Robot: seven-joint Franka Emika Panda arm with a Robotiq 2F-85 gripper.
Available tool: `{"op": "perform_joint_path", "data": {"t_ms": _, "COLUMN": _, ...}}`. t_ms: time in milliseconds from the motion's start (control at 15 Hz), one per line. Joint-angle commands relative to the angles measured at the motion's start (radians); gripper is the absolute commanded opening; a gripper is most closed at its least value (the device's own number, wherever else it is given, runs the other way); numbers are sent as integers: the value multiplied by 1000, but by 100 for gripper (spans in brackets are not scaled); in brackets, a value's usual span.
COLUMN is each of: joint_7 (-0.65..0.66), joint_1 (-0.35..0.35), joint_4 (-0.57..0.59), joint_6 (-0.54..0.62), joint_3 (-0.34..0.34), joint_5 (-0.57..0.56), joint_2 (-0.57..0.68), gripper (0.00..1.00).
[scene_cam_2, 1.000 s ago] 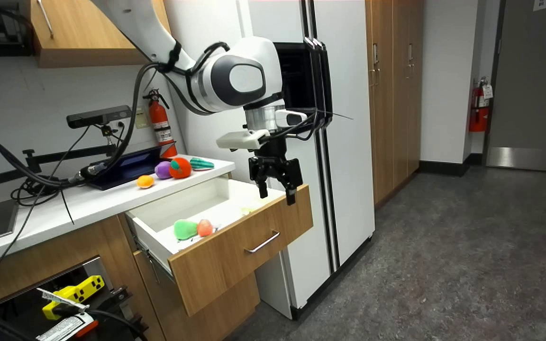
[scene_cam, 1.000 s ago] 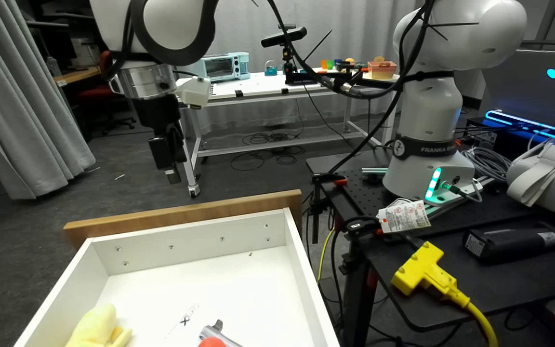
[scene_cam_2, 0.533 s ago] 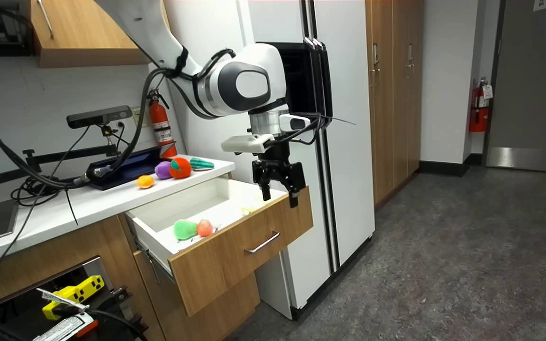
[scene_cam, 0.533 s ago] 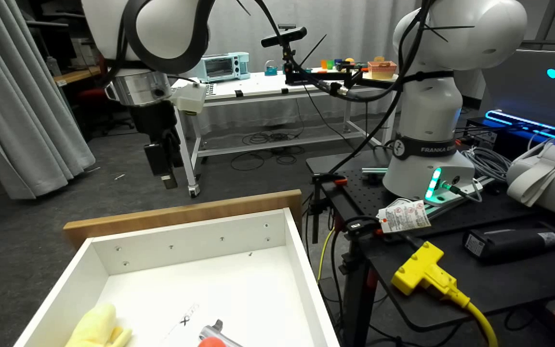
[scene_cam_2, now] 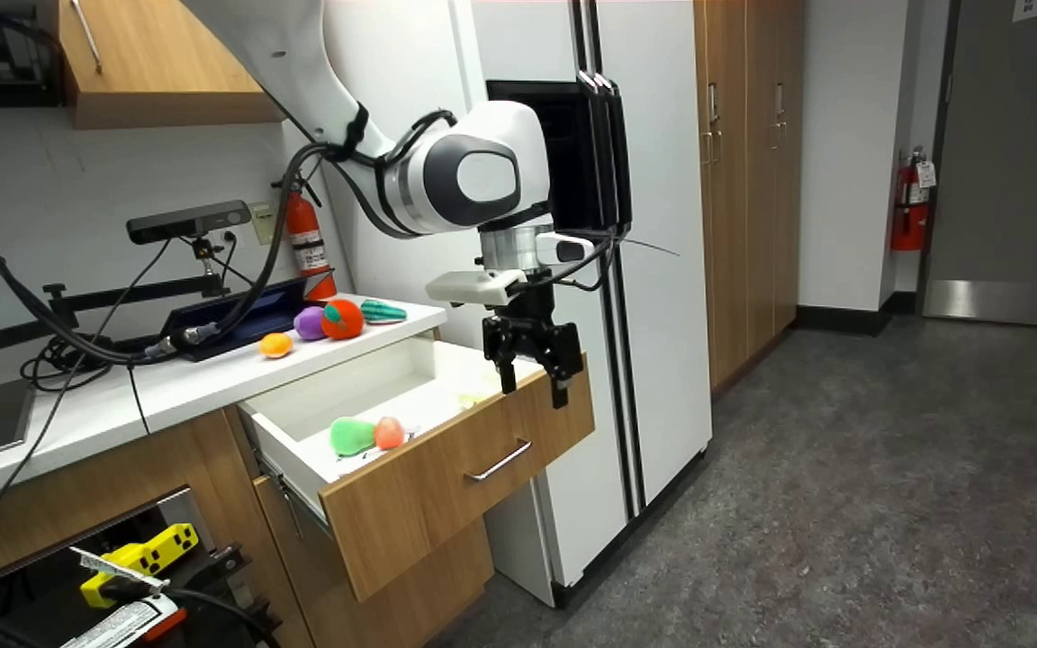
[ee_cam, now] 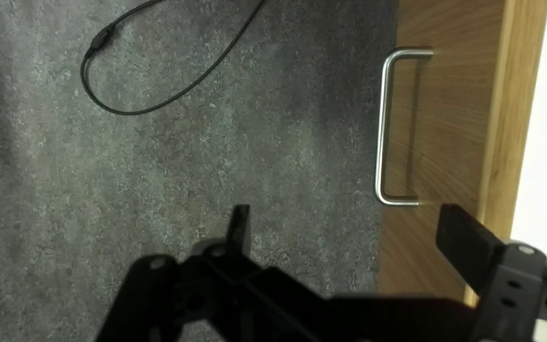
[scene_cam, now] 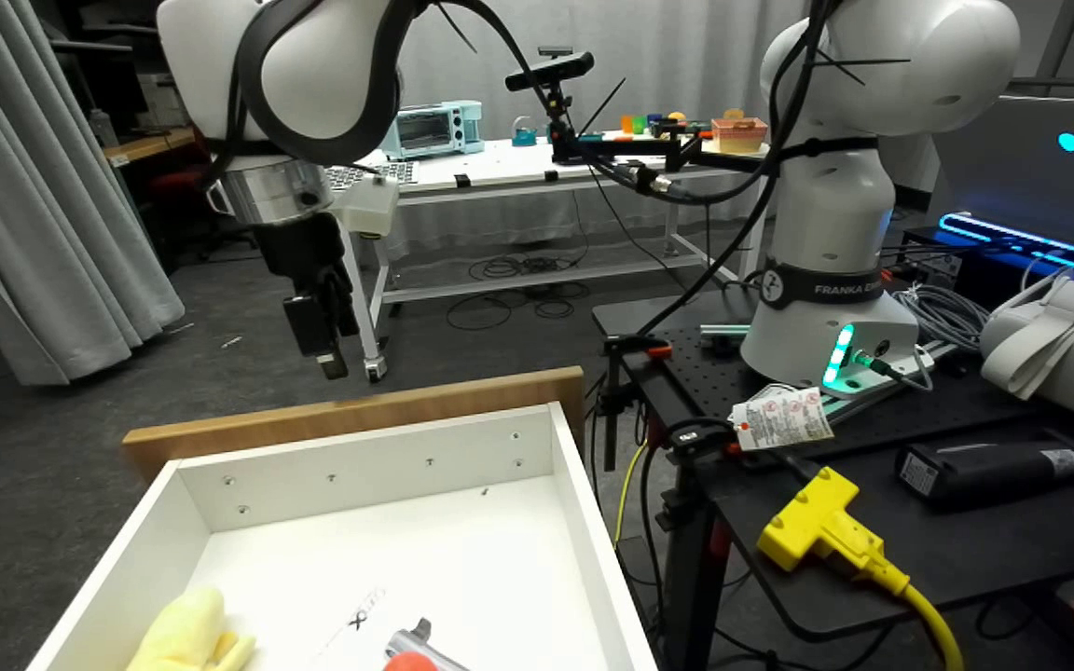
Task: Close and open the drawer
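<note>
The drawer (scene_cam_2: 419,504) stands pulled out below the front edge of the white countertop (scene_cam_2: 212,382), near its right corner, and the black gripper (scene_cam_2: 534,393) hangs near the wooden front (scene_cam: 360,412), jaws spread apart. The wrist view shows the silver handle (ee_cam: 381,128); in an exterior view, where the drawer lies beside the left edge of the black table (scene_cam: 947,559), that front hides it, and the frame cuts off a yellow object (scene_cam: 187,629) inside.

Lab-type kitchen: fridge (scene_cam_2: 662,270), wall cab. (scene_cam_2: 176,54), counter (scene_cam_2: 203,378), plus robot arm (scene_cam_2: 473,171) & mounted cam. (scene_cam_2: 190,221)
</note>
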Motion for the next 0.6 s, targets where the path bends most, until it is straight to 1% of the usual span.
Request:
{"op": "perform_joint_path", "data": {"t_ms": 0, "joint_7": -11, "joint_1": -4, "joint_4": 75, "joint_6": -9, "joint_3": 16, "joint_5": 24, "joint_2": 75, "gripper": 100}}
{"op": "perform_joint_path", "data": {"t_ms": 400, "joint_7": -40, "joint_1": -15, "joint_4": 148, "joint_6": -30, "joint_3": 45, "joint_5": 55, "joint_2": 160, "gripper": 100}}
{"op": "perform_joint_path", "data": {"t_ms": 467, "joint_7": -49, "joint_1": -19, "joint_4": 154, "joint_6": -33, "joint_3": 51, "joint_5": 61, "joint_2": 168, "gripper": 75}}
{"op": "perform_joint_path", "data": {"t_ms": 533, "joint_7": -61, "joint_1": -25, "joint_4": 162, "joint_6": -38, "joint_3": 59, "joint_5": 72, "joint_2": 174, "gripper": 74}}
